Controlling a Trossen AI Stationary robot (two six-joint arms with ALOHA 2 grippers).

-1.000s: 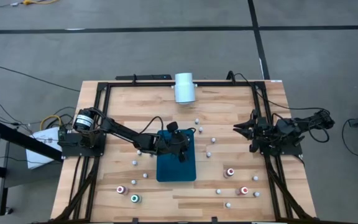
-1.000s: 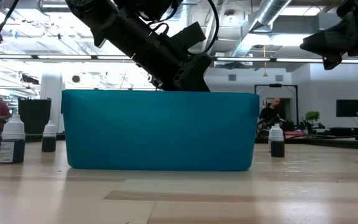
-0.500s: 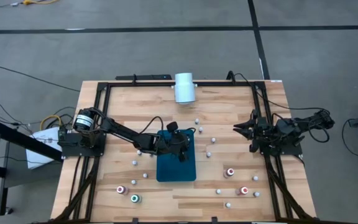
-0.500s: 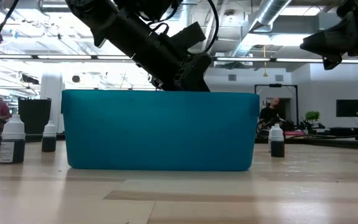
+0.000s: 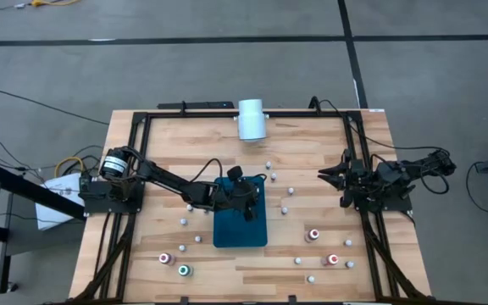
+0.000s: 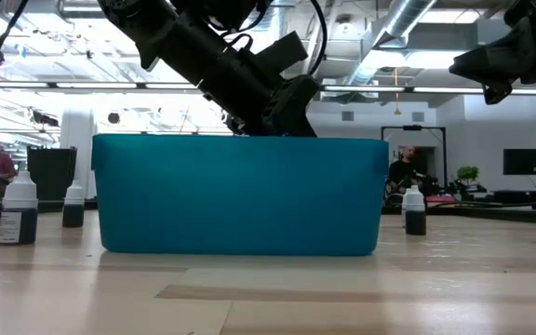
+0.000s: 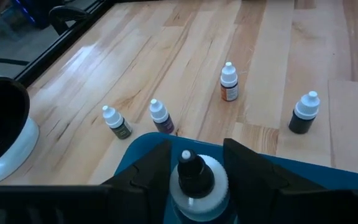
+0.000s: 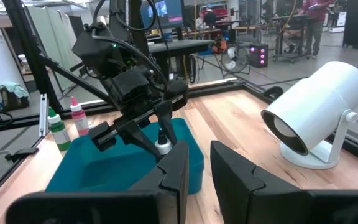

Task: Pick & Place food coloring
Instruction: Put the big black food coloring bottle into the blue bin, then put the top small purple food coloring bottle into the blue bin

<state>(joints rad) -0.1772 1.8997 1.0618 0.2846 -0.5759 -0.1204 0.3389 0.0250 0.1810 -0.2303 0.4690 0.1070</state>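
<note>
My left gripper [image 5: 246, 200] reaches over the far end of the teal tray [image 5: 241, 230] and is shut on a food coloring bottle [image 7: 194, 181] with a black tip and a white collar. The same bottle [image 8: 162, 145] shows from the right wrist. Other food coloring bottles stand upright on the wood: red tops [image 5: 314, 235] [image 5: 333, 260], a green top [image 5: 184, 271], and small white ones [image 5: 273, 177] [image 7: 229, 82]. My right gripper [image 5: 323, 175] is slightly open and waits at the table's right edge. My left gripper pinches the bottle's white collar [image 7: 211, 186] between its two fingers, one on each side, just below the black tip. The fingers [image 8: 143, 138] slant down from the table's left. The bottle is upright inside the tray's outline. Its base is hidden.
A large white cylinder [image 5: 252, 119] lies at the table's far edge, also in the right wrist view [image 8: 319, 109]. Black frame rails [image 5: 142, 127] run along the far, left and right sides. In the low view the tray wall [image 6: 240, 195] hides the space behind it.
</note>
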